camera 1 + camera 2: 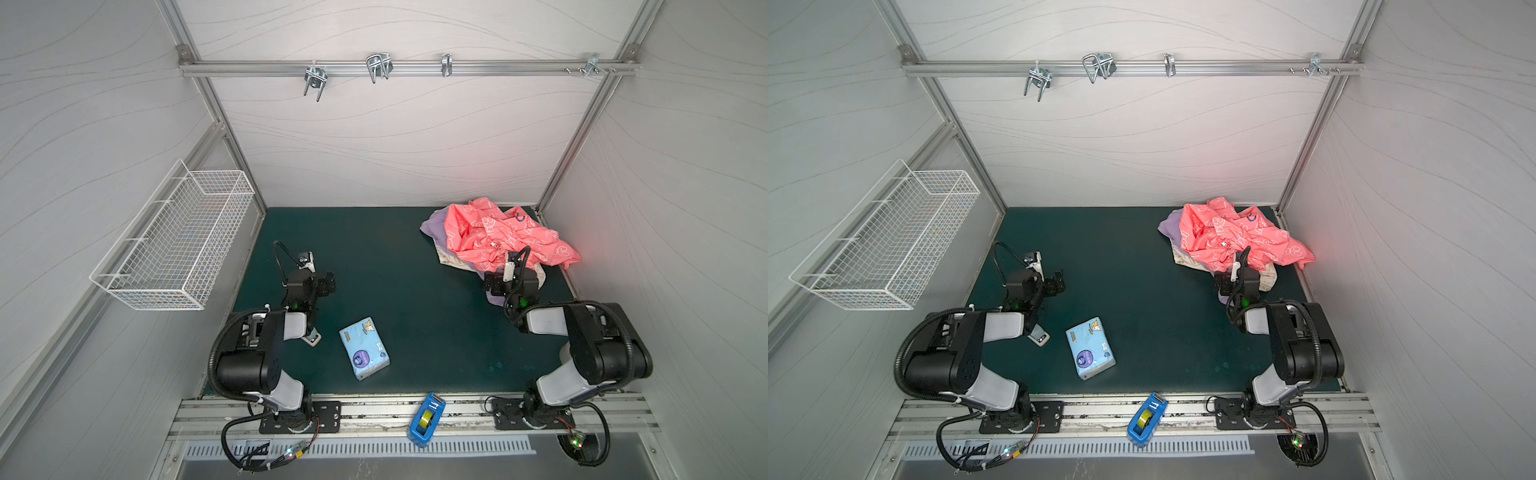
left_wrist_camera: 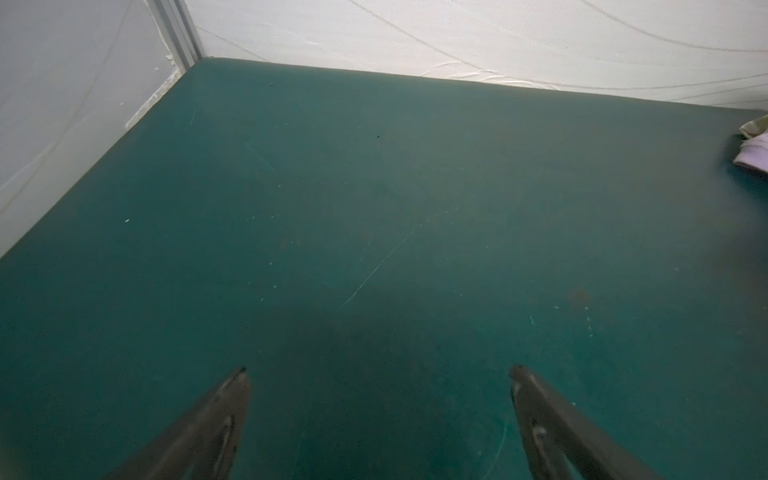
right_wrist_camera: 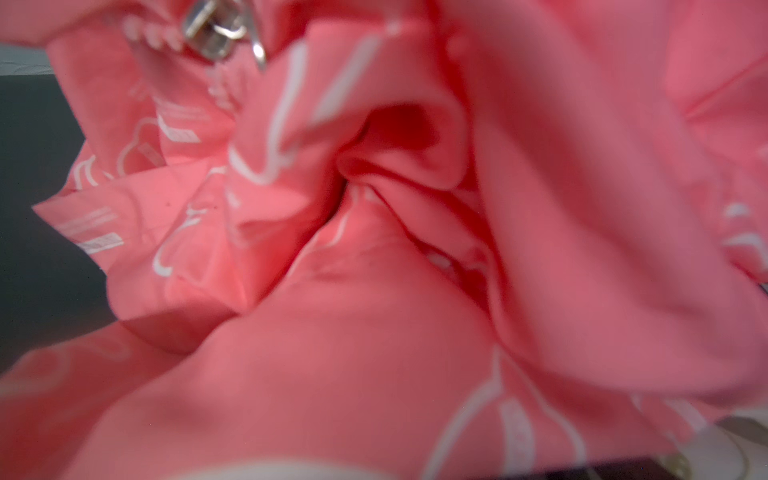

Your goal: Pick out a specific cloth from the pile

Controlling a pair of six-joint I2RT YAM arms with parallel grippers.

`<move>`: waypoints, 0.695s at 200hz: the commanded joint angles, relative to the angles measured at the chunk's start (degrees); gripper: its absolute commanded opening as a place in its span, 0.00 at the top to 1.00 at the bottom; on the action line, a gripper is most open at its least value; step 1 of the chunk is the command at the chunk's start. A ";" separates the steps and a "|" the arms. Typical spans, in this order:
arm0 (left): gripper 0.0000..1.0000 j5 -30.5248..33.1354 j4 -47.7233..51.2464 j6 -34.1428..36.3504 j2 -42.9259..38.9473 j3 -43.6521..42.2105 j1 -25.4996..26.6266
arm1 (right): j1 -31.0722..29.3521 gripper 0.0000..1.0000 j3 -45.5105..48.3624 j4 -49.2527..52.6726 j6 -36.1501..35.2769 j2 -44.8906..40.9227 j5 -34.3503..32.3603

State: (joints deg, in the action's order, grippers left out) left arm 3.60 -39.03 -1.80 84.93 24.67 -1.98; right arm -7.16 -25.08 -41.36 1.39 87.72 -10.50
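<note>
- The right jaws stand spread wide at the near edge of the pile [image 1: 498, 241]; their tips are hidden, and the right wrist view shows only folds of the pink cloth [image 3: 374, 332], so I cannot tell whether fabric lies between them
- The left jaws are spread too, fingertips [image 2: 239, 384] apart over bare green counter [image 2: 374, 187], holding nothing, well left of the pile
- The lilac cloth [image 1: 432, 227] lies at the bottom of the pile, on the far right of the counter, mostly buried under the pink cloth; a rounded fold shows at the pile's far left edge in both top views, and a lilac corner [image 1: 493, 300] pokes out on the near side just beside the right wrist
- A cream cloth [image 1: 448, 259] shows at the pile's near left edge, touching the lilac
- By its look the lilac cloth is thin, light and limp: it will yield to a pinch, bunch up, and drag against the layers lying on it
- The best hold looks like the bare fold at the far left edge, pinched on a raised ridge clear of pink and cream, then drawn low and leftward onto open counter
- A grab where the right jaws stand risks taking pink fabric instead, and the small metal clasp [image 3: 216, 29] on the pink cloth could snag
</note>
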 commanded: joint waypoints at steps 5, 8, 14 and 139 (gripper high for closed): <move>0.02 2.12 7.26 -1.41 -9.87 2.41 -0.03 | -1.45 0.01 -4.14 12.33 -0.83 -8.19 -5.31; 0.02 1.85 7.76 -1.54 -11.00 2.24 0.03 | -1.50 0.01 -4.51 13.78 -0.67 -9.05 -5.32; 0.02 1.21 8.84 -1.62 -13.16 1.97 0.07 | -1.54 0.01 -5.07 16.45 -0.31 -10.85 -5.27; 0.05 -48.63 41.10 -1.95 -18.86 17.11 3.38 | -11.39 0.01 -33.58 64.30 3.50 -21.93 -1.15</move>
State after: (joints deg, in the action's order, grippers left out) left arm -29.91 -0.93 -4.91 64.03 41.32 0.95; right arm -13.19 -52.93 13.87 5.02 62.41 -13.98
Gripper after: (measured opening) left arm 0.952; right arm 0.992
